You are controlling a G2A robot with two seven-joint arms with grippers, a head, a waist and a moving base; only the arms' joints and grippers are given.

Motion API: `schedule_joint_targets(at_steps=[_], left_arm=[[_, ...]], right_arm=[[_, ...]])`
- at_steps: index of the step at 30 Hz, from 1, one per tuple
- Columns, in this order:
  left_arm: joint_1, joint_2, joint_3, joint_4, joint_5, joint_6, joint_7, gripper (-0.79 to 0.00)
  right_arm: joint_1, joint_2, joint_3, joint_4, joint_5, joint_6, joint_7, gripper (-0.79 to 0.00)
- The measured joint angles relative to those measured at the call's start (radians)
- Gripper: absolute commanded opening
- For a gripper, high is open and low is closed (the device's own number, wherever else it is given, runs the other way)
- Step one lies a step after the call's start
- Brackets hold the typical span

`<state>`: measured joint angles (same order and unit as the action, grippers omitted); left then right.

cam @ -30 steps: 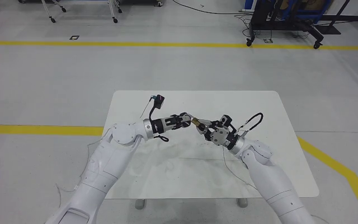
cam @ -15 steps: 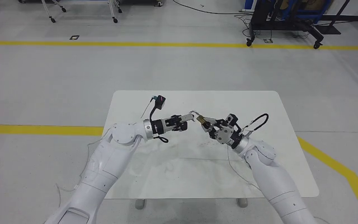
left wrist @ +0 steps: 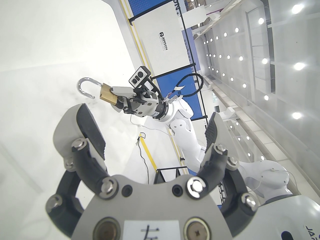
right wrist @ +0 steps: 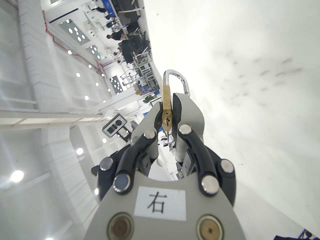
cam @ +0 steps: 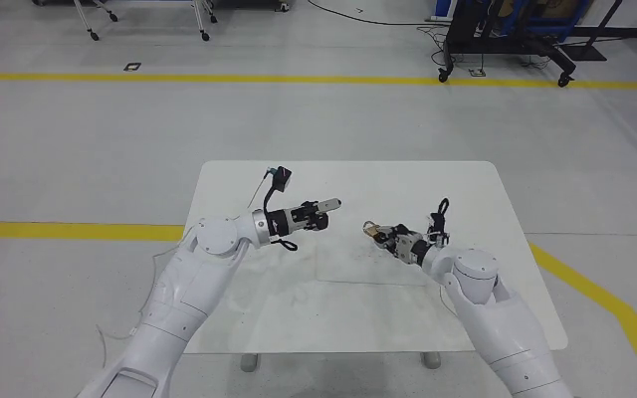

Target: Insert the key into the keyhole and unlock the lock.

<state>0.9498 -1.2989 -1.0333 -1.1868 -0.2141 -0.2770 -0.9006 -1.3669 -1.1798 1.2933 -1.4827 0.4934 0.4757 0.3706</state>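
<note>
Floor: grey workshop floor crossed by yellow lines (cam: 299, 78), one beyond the table and one level with it; a dark wheeled frame (cam: 508, 45) stands far off at the back right
Table: white table (cam: 468, 184) with rounded corners and faint dark scuffs on its top near the middle
Left gripper: the left gripper (cam: 332, 205) hangs above the middle of the table and points toward the other arm; its jaws are spread wide with nothing between them, and the dark ribbed pads (left wrist: 87, 126) are bare
Right gripper: the right gripper (cam: 376, 232) sits low over the table, right of the middle, and points back toward the left one; its fingers are clamped on the two flat faces of the padlock's body
Padlock: small brass padlock (left wrist: 108, 93), pinched at the fingertips of the right gripper with its shackle end outward, toward the left gripper
Shackle: the silver shackle (left wrist: 83, 86) stands open, with one leg seated in the brass body and the free leg out of its hole and swung to the side
Keyhole: on the lock's underside, facing the right wrist camera, a small dark mark looks like the keyhole (right wrist: 167, 121), though it is too small to be sure
Spacing: the two grippers face each other roughly in line and are apart, with a stretch of bare tabletop below the gap; the left gripper touches neither the padlock nor the right gripper
</note>
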Motion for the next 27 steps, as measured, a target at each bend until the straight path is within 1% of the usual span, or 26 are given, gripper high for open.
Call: schedule_joint_targets(at_steps=[2,3,4,5,6,7,8,14,17,22,24,27], left_arm=[[0.001,0.001,0.001,-0.001,0.004,0.000,0.001,0.000],[0.001,0.001,0.001,-0.002,0.007,0.001,0.001,0.000],[0.001,0.001,0.002,-0.003,0.009,0.001,0.002,0.000],[0.001,0.001,0.003,-0.004,0.011,0.001,0.003,0.000],[0.001,0.001,0.003,-0.004,0.011,0.001,0.003,0.000],[0.001,0.001,0.003,-0.005,0.011,0.002,0.004,0.000],[0.002,0.002,0.004,-0.005,0.011,0.002,0.004,0.000],[-0.001,0.003,0.007,-0.006,0.030,0.005,0.013,0.000],[-0.003,0.003,0.006,-0.004,0.033,0.009,0.020,0.000],[-0.010,0.005,-0.003,0.004,0.014,0.019,0.015,0.000],[-0.012,0.006,-0.007,0.006,0.017,0.021,0.018,0.000],[-0.015,0.010,-0.010,0.002,0.068,0.013,0.045,0.000]], right_arm=[[0.018,-0.005,-0.024,0.018,-0.001,0.029,-0.024,-0.785],[0.030,-0.008,-0.034,0.032,0.003,0.039,-0.032,-0.686],[0.037,-0.010,-0.040,0.041,0.008,0.042,-0.037,-0.637],[0.042,-0.012,-0.044,0.051,0.012,0.045,-0.039,-0.489],[0.047,-0.013,-0.050,0.062,0.014,0.054,-0.042,-0.366],[0.050,-0.014,-0.053,0.068,0.014,0.062,-0.042,-0.200],[0.052,-0.013,-0.055,0.072,0.012,0.072,-0.039,-0.003],[0.028,-0.003,-0.028,0.052,0.008,0.113,0.000,0.000],[-0.006,0.007,0.003,0.017,0.019,0.110,0.057,0.000],[-0.092,0.034,0.122,-0.068,0.047,0.034,0.203,0.000],[-0.133,0.043,0.182,-0.108,0.061,-0.012,0.226,0.000],[-0.188,0.050,0.261,-0.172,0.078,-0.079,0.214,0.000]])
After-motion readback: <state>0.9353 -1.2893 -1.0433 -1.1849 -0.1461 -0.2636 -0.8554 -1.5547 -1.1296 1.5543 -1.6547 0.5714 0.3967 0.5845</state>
